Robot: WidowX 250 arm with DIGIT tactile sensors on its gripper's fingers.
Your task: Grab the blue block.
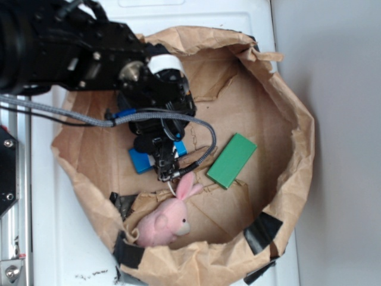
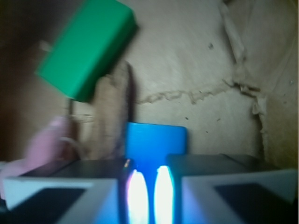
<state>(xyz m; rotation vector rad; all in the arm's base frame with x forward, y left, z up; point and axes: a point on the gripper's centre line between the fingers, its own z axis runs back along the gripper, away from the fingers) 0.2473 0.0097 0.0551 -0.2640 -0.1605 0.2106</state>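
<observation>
End effector (image 2: pixel 148 186) above blue block (image 2: pixel 156 142), low centre of paper bag (image 1: pixel 286 107). No hold yet; could slip on lifting. Green block (image 1: pixel 232 159) at 3 o'clock, pink rabbit (image 1: pixel 166 217) at 6: snag risks.

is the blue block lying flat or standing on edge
Lying flat. In the wrist view the blue block shows its broad face on the cardboard, between the gripper fingers; outside, its ends poke out from under the arm.

Lab bench: rail-mounted arm (image 1: pixel 65 53), white tabletop (image 1: pixel 59 238)
</observation>
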